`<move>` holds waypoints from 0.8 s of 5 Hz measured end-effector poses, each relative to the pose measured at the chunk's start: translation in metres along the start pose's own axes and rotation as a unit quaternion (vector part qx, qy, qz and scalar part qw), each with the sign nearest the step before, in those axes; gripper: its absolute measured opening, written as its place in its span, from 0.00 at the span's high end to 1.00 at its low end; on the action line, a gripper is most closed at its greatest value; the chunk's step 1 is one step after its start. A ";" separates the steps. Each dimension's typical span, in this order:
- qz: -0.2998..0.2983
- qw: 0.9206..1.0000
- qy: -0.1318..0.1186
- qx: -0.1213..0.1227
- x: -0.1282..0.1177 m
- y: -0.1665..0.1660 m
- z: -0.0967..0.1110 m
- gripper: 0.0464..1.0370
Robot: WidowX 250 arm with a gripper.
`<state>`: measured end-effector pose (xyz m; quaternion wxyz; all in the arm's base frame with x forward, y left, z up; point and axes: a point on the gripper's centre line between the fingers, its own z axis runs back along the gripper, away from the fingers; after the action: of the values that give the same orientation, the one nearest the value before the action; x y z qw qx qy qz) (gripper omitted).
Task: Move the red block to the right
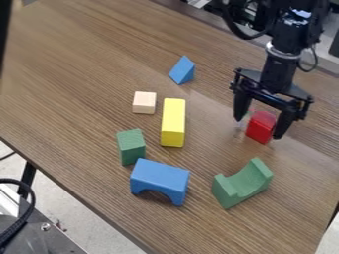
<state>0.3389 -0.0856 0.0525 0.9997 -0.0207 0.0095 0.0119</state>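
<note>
Right now you look to be at the grasping step: the claw is released, its fingers spread either side of the red block, which is to the right of the yellow block in the camera view. Next, you probably need to close squarely without tipping it, then take it farther right of the yellow block. Your surface is brown wood grain; past its edge, below and left of the yellow block, lie pale floor and a black cable.
</note>
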 end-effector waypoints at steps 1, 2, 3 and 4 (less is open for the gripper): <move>0.018 0.999 -0.040 -0.006 -0.004 0.007 0.023 0.04; 0.048 0.998 -0.046 0.000 -0.006 0.022 0.032 0.04; 0.080 0.996 -0.040 0.012 0.000 0.038 0.026 0.04; 0.114 0.992 -0.049 0.034 0.005 0.055 0.021 0.04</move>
<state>0.3428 -0.0296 0.0708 0.9912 0.0150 -0.0370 0.1264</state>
